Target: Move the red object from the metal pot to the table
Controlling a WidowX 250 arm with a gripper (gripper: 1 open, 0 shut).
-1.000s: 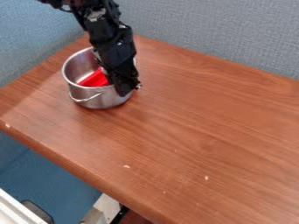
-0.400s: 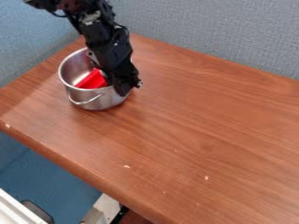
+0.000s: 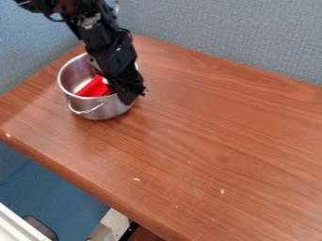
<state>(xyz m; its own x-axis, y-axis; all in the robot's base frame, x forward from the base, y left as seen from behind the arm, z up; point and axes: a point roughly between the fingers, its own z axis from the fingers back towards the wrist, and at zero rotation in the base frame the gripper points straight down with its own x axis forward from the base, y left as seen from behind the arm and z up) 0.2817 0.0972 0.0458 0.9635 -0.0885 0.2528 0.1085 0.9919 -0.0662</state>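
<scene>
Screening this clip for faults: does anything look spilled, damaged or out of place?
Nothing stands out. The metal pot stands upright on the table, the red object inside it, the gripper at its rim. No spill or damage shows.

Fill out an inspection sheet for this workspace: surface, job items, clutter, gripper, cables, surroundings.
Surface: reddish-brown wood-grain table, a few small pale specks near the front edge.
Job's things: small round shiny steel pot stands near the table's back left corner; the bright red flat plastic-looking object is inside it, not yet on the table.
Clutter: nothing seen.
Gripper: black gripper reaches down at the pot's right rim, shut; whether it has hold of the red object cannot be told from this view.
Cables: thin black cables loop along the arm.
Surroundings: grey-blue wall behind the table; blue floor area below the front left edge.
</scene>
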